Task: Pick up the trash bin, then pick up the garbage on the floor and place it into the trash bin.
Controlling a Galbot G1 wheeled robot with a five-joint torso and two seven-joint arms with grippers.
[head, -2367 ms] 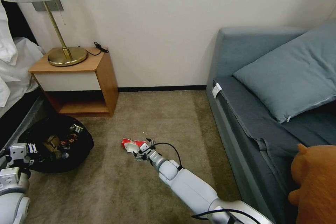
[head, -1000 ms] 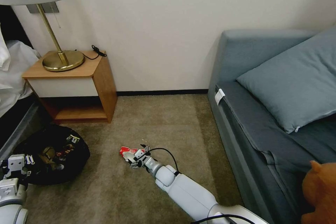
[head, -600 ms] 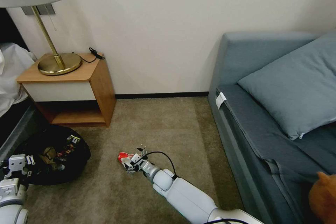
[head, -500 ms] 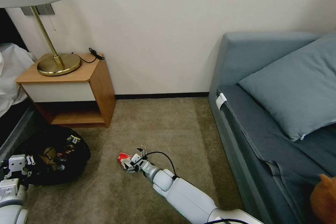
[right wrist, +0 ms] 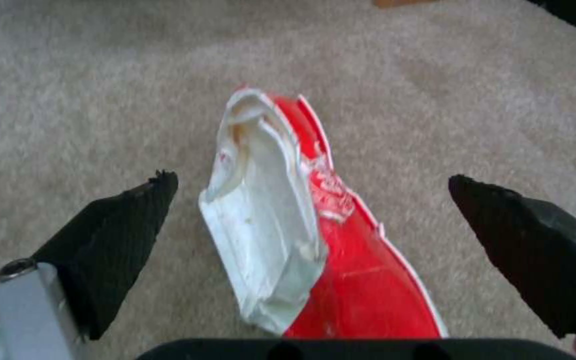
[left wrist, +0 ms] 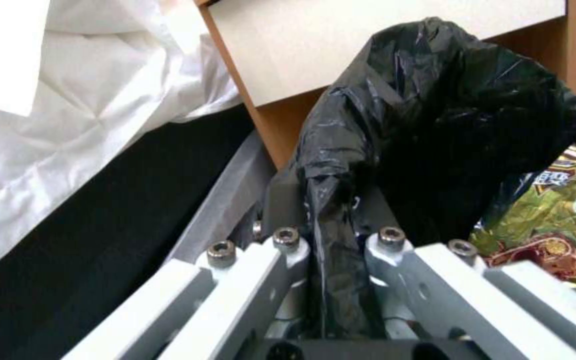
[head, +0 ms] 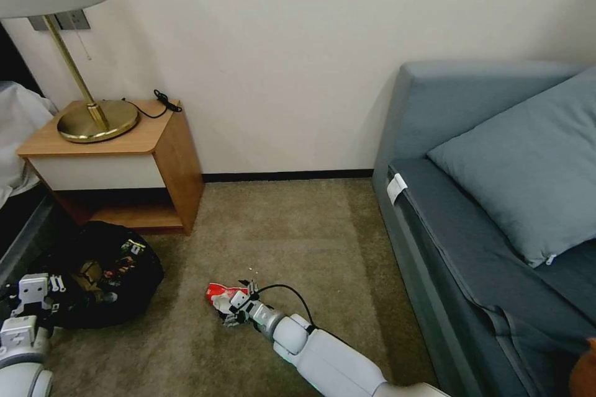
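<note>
The trash bin (head: 102, 273) hangs from my left gripper at the left, its black bag liner (left wrist: 448, 125) spread wide with litter inside, including a gold snack wrapper (left wrist: 555, 215). My left gripper (head: 30, 298) is at the bin's near rim; in the left wrist view it (left wrist: 331, 240) is shut on a fold of the liner. One piece of garbage, a red-and-white wrapper (head: 218, 291), lies on the carpet mid-floor. My right gripper (head: 234, 309) is low over it and open. In the right wrist view the wrapper (right wrist: 288, 225) lies between the two black fingertips (right wrist: 115, 235).
A wooden nightstand (head: 167, 155) with a brass lamp (head: 93, 121) stands behind the bin, against the wall. A bed with white linen (head: 18, 118) is at the far left. A blue-grey sofa (head: 472, 242) with a cushion runs along the right. Bare carpet (head: 298, 229) lies between.
The whole head view has shifted, so the camera has moved. My right gripper has edged closer over the red-and-white wrapper. The left gripper still holds the liner.
</note>
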